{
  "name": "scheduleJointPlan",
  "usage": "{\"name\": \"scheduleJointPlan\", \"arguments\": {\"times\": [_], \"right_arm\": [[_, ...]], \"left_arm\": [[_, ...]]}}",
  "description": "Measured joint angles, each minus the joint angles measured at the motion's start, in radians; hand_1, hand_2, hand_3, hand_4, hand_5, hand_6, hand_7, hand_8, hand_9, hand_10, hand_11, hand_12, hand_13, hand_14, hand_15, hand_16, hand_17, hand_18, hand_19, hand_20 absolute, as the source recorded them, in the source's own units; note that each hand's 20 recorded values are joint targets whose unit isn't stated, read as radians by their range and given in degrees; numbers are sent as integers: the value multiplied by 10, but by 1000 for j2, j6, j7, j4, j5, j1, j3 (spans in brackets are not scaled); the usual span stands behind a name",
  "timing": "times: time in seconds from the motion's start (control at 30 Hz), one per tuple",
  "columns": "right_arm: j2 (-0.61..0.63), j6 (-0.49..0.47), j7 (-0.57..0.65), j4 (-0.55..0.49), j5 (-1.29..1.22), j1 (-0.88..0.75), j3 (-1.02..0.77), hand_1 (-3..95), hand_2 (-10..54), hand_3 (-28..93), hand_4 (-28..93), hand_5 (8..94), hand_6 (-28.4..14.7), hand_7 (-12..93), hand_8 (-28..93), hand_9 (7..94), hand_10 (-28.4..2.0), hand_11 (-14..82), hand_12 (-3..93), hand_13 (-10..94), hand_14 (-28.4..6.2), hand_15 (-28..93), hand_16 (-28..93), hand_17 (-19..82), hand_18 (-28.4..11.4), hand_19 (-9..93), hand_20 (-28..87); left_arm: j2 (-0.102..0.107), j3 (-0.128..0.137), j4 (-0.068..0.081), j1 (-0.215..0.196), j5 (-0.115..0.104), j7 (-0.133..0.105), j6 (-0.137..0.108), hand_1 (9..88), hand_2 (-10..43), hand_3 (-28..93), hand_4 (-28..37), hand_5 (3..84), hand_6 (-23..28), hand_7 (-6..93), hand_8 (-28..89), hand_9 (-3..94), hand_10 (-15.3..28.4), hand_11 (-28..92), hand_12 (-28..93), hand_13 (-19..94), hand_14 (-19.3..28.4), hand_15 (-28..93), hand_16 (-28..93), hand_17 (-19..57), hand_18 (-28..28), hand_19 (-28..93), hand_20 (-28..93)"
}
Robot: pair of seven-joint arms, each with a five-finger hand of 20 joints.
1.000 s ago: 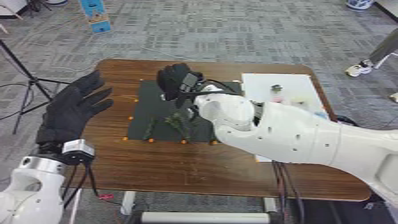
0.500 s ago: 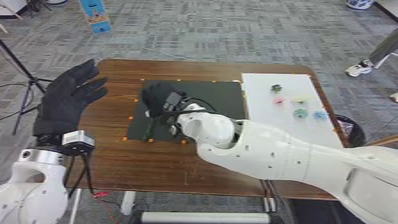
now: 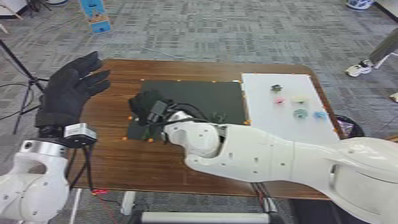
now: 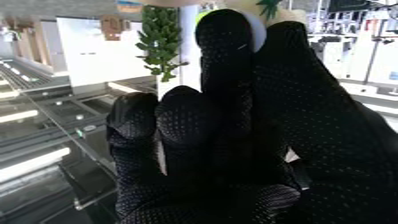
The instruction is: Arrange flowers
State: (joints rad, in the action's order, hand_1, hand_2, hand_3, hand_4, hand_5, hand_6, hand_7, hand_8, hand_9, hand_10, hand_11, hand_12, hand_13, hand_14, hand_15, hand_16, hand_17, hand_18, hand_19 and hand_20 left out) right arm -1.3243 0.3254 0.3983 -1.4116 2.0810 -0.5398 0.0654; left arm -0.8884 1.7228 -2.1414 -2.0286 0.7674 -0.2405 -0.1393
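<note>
Head view, left hand: left of the frame, relaxed, grasping nothing.
Head view, right hand: left of centre, above the dark rectangular mat; shifted down and left since the earlier frames; grasp cannot be told.
Head view, small pink flower, round pale-green flower, small blue flower: right of the frame, well apart from that hand.
Right wrist view, green leafy sprig: just beside the right hand; contact unclear.

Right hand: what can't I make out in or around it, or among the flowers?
- Head view: whatever lies beneath the right hand on the dark mat, hidden by it.
- Right wrist view: whether it grips anything, hidden by its glove; what the pale round thing is, partly covered.
- Head view: the pink flower's petals, too small.
</note>
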Motion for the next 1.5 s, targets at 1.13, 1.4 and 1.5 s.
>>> {"name": "scheduleJointPlan", "arguments": {"times": [1.13, 1.4, 1.5], "right_arm": [[-85, 106, 98, 82, 15, 51, 102, 386, -95, 851, -283, 541, 26, 341, -170, 601, -84, 334, 289, 572, -89, 768, 391, 294, -194, 854, 543], [-10, -202, 35, -69, 30, -47, -121, 449, -24, 850, -276, 428, 18, 269, -155, 635, -99, 398, 554, 613, -93, 781, 444, 328, -199, 896, 521], [50, -324, -146, -157, -22, -112, -253, 450, 30, 836, -275, 394, 25, 228, -150, 668, -104, 414, 570, 628, -100, 789, 419, 332, -205, 906, 520]], "left_arm": [[5, -70, 37, 101, 0, 4, 25, 237, -87, 729, -283, 337, 44, 217, -107, 271, 122, 250, 153, 254, 146, 311, 5, -67, 243, 512, 156], [-6, -22, 17, 57, 0, -1, 22, 235, -88, 732, -283, 337, 43, 218, -107, 271, 122, 251, 154, 254, 146, 312, 5, -67, 243, 512, 156], [-13, 12, 1, 16, -1, -6, 19, 236, -86, 729, -283, 337, 43, 219, -107, 272, 122, 250, 153, 253, 147, 312, 5, -67, 242, 510, 155]]}}
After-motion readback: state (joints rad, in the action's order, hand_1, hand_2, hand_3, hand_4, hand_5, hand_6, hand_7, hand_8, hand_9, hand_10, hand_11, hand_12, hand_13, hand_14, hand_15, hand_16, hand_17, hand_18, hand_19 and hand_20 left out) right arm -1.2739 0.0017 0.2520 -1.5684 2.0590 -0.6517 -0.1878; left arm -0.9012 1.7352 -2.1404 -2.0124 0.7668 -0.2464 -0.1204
